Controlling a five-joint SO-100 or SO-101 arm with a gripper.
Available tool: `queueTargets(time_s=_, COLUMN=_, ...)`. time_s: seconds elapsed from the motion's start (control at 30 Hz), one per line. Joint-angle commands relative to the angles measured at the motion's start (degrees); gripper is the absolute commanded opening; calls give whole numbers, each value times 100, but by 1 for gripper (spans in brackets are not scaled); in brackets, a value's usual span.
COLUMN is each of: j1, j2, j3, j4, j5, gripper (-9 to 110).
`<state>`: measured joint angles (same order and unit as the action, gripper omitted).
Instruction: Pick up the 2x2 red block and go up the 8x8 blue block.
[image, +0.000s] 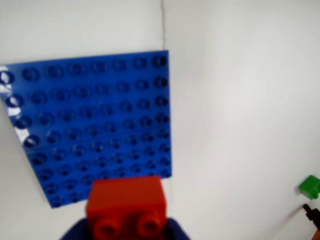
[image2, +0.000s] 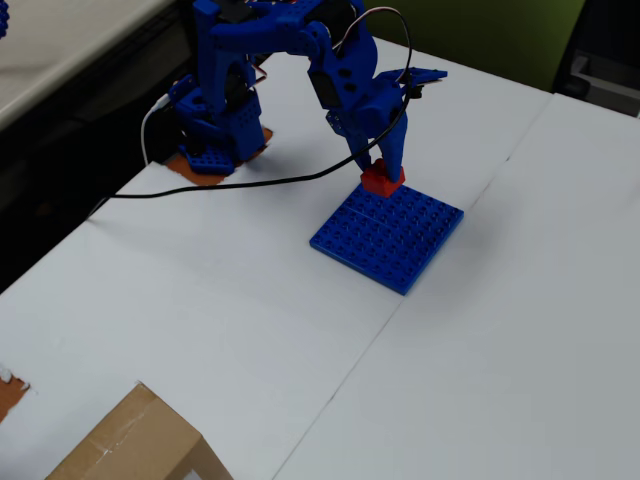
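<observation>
On the white matte counter, near its middle in the overhead view, lies the large flat square blue plastic baseplate, thin, glossy, covered in an even grid of round studs. In the wrist view the same plate fills the left half, slightly blurred, with glare along its left edge.

The blue plastic arm's pincer comes down at the plate's far edge, its fingers pinching the small bright red plastic brick. In the wrist view the brick sits at bottom centre, blocky and smooth, two round studs facing the camera, dark blue finger parts showing on either side below it. The brick is at the plate's rim; it is held clear above the studs.

A black cable trails across the counter from the arm toward the left. The arm's base stands on a small blue studded piece on an orange pad. A brown cardboard box corner shows at the lower left. In the wrist view a small green block sits at the right edge.
</observation>
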<state>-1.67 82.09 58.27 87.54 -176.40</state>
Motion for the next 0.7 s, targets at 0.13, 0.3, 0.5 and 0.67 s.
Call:
queueTargets(time_s=0.13, j1=97, j2=369, j3=-123, j4=62, j5=-1389, gripper=0)
queueTargets(time_s=0.3, j1=88, j2=352, j3=-149, j4=70, j5=-1415, gripper=0)
queueTargets(time_s=0.5, j1=62, j2=290, j3=-149, j4=26, j5=-1415, gripper=0)
queueTargets(time_s=0.67, j1=62, j2=290, j3=-149, j4=26, j5=-1415, gripper=0)
